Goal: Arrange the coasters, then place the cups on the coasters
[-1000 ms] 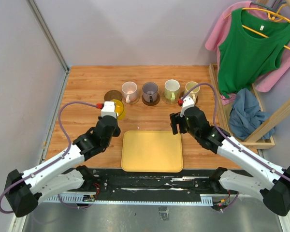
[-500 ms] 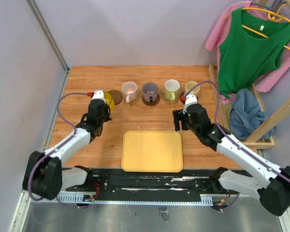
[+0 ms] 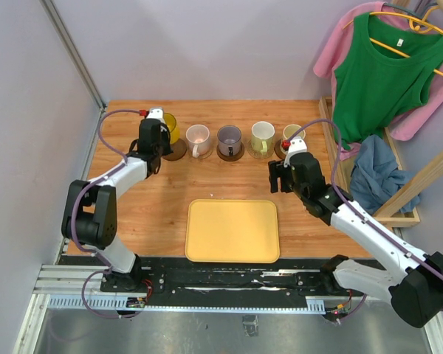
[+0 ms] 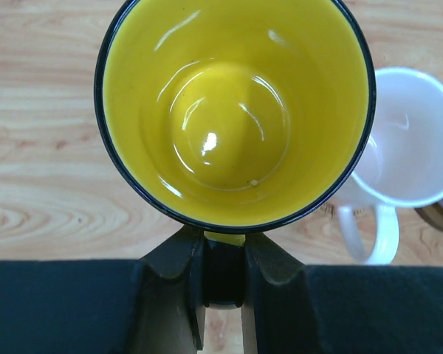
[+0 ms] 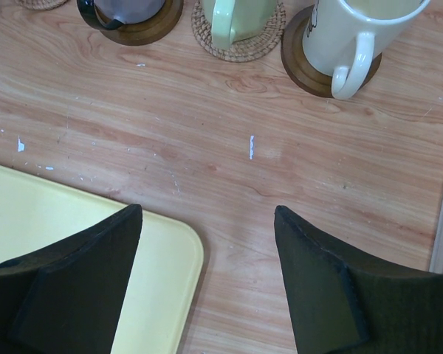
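Note:
My left gripper point(image 4: 224, 242) is shut on the handle of the yellow cup point(image 4: 232, 110), which fills the left wrist view. From above, this yellow cup point(image 3: 170, 126) hangs at the back left by a dark brown coaster point(image 3: 177, 153), with the left gripper point(image 3: 156, 133) beside it. To its right stand the pink cup point(image 3: 198, 137), the purple-grey cup point(image 3: 229, 138) on a dark coaster point(image 5: 144, 29), the pale green cup point(image 3: 263, 135) on a tan coaster point(image 5: 240, 46), and the cream cup point(image 5: 347, 29) on a dark coaster point(image 5: 306, 66). My right gripper point(image 5: 207, 221) is open over bare wood, empty.
A rectangular yellow tray point(image 3: 232, 230) lies at the front centre, its corner under my right gripper's left finger point(image 5: 81, 273). A wooden rack with hanging clothes point(image 3: 384, 81) stands past the table's right edge. A grey wall point(image 3: 29, 110) borders the left side.
My left arm has swung from beside the tray out to the back left, carrying the yellow cup up to the row of cups. My right gripper drifted slightly back and right.

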### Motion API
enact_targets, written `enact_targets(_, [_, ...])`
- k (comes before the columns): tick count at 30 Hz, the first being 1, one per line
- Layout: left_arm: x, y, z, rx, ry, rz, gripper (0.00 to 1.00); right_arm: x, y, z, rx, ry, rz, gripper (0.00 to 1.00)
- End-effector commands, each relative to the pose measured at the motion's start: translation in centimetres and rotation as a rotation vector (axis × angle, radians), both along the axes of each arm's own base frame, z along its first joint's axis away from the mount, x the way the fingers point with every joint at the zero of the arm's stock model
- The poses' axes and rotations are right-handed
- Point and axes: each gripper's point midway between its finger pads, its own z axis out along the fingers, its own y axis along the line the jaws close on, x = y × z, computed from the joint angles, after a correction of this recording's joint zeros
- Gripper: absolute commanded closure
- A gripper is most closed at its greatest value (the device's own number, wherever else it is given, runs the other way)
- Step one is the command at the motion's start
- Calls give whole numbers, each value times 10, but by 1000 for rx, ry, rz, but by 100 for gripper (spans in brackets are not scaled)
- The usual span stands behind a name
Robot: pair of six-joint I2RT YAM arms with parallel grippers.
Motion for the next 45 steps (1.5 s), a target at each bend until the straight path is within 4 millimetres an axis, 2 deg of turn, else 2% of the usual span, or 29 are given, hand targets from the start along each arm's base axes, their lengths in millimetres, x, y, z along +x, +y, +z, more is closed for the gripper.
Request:
enact_targets(1, [33, -3, 29, -1, -89, -19, 99, 12, 3, 21, 43, -47, -9, 27])
enact_targets(8, [43, -7, 10, 3, -32, -29, 99, 12, 4, 20, 50, -41, -5, 27])
enact_targets(19, [40, -8, -12, -1, 37, -27, 100, 13, 9, 18, 58, -26, 12, 27])
enact_targets(45, [35, -3, -39, 14, 88, -1, 100, 12, 13, 9, 61, 5, 28, 27])
